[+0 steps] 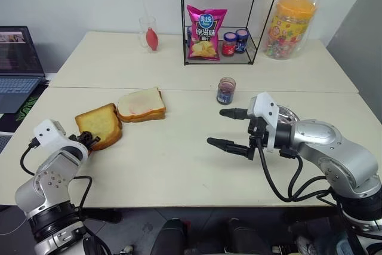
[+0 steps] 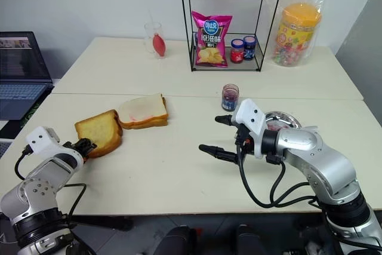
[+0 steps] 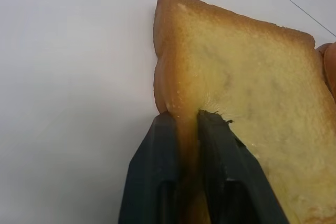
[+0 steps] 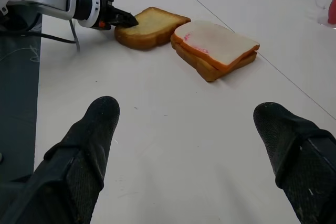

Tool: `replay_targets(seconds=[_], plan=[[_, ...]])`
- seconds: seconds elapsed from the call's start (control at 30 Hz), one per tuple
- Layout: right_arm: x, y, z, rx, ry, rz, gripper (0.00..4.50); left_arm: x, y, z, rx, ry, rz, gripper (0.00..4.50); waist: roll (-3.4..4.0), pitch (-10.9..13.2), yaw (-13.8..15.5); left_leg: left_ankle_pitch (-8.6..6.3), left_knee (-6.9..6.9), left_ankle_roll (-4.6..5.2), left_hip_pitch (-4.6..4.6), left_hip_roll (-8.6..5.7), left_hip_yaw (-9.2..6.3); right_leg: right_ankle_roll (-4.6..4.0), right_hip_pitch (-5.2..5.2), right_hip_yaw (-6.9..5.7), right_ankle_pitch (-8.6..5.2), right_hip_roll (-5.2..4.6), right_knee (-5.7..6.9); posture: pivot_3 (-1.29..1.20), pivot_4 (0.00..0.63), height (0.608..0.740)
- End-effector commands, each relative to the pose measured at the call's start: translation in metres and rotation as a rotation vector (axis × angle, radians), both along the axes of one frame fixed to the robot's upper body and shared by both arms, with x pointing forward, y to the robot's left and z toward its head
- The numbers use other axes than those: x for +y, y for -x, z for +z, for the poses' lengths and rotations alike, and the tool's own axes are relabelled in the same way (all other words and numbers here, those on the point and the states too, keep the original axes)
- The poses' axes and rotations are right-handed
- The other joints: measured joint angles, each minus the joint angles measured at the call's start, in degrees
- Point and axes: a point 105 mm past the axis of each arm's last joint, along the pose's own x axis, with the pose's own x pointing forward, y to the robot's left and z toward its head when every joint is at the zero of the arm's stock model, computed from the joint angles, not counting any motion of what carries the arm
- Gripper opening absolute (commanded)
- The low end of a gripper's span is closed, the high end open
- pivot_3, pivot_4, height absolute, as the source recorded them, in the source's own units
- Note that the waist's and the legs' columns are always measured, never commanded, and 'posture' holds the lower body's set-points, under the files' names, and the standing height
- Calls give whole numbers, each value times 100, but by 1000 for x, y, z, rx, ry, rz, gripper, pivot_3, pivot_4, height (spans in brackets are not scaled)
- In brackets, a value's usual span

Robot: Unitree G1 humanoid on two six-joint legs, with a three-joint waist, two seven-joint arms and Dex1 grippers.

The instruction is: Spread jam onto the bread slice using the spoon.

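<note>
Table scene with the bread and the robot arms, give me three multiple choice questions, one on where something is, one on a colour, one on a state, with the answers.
1. Where does the small jam jar stand?
A. On the table in front of the wire rack
B. On the laptop
C. On top of the white-topped bread stack

2. What colour is the chip bag in the wire rack?
A. Green
B. Pink
C. Black

3. What is the left gripper doing?
A. Hanging open above the table
B. Holding a cup
C. Pinching the edge of the toasted bread slice

Answers:
1. A: the jar sits on the tabletop just in front of the rack.
2. B: the bag is bright pink with a yellow chip picture.
3. C: the left wrist view shows both fingers clamped on the crust edge, while the right gripper is open.
</note>
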Motion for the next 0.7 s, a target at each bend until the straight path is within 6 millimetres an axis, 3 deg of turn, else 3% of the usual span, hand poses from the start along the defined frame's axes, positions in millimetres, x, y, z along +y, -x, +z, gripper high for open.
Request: replay_targets(seconds=[0.03,0.1,0.2,0.37,0.43,0.53,0.63,0.7], plan=[[-5,-1,10,-63,2,-20,4500,3,-2,24,-154,-5,32,29,0,0,1,0,0,0,0,0,0,0,0,0,0,0,-1,0,150,740],[-6,-1,9,-65,6,-23,4500,5,0,37,-224,-21,46,29,-2,1,1,0,0,-1,-3,0,-1,0,0,-1,0,-1,-2,0,150,740],[-9,0,8,-64,6,-36,4500,5,7,74,-392,-44,47,29,-12,6,-1,-2,-1,-4,-8,2,-1,-1,-3,0,0,-1,-7,0,150,740],[-20,2,7,-58,15,-53,4500,-44,7,134,-588,-48,-288,29,-14,8,5,-12,-1,-23,-13,4,-1,-7,-5,-2,-5,-3,-12,0,150,740],[-26,5,7,-52,19,-52,4500,-73,8,147,-605,-49,-453,29,-15,9,9,-13,-1,-23,-13,3,0,-8,-5,-3,-7,-2,-12,0,150,740],[-37,10,6,-35,36,-57,4500,-123,13,139,-544,-19,-716,29,-13,10,7,-13,-1,-23,-12,1,0,-5,-2,-3,-10,-2,-14,0,150,740],[-48,19,1,9,66,-61,4500,-170,21,110,-390,-37,-943,29,-12,11,-5,-13,-2,-23,-9,1,5,-2,-1,2,-11,1,-10,0,150,740],[-55,27,-6,49,101,-53,4500,-188,22,93,-329,-36,-992,29,-8,13,-3,-13,-8,-23,-7,1,6,0,-2,4,-17,2,-10,0,150,740]])
